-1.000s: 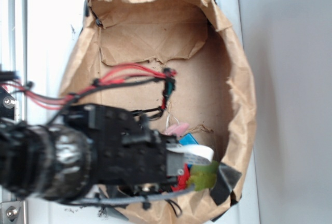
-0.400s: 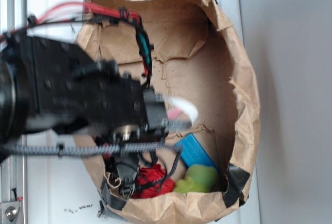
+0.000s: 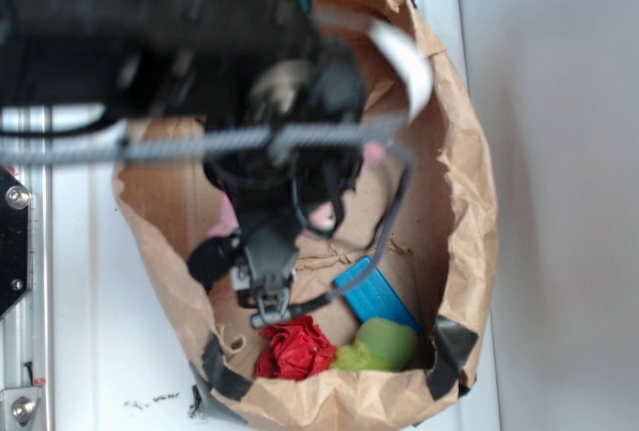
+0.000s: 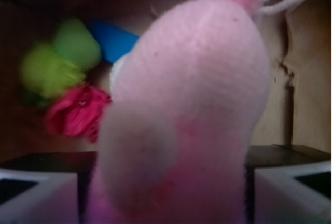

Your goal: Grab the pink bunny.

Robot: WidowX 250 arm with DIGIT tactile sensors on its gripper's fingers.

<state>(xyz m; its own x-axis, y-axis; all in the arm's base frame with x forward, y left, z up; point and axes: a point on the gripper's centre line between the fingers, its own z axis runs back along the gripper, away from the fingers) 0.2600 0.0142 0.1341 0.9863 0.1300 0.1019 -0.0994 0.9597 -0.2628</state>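
The pink bunny fills the wrist view, a pale pink fuzzy body with one ear at the top edge. It sits between my two fingers, which press on its sides. My gripper is shut on it. In the exterior view the black arm hangs over the brown paper bag and the jaws show at its lower end. Only pink bits of the bunny show beneath the arm.
On the bag's floor at the near end lie a red crumpled ball, a yellow-green plush lump and a blue flat item. The bag's crumpled walls ring everything. A metal rail runs along the left.
The arm has swung from the bag's near left toward its far end and looms larger, nearer the camera. The bunny has come along in the jaws, uncovering the red ball and green lump.
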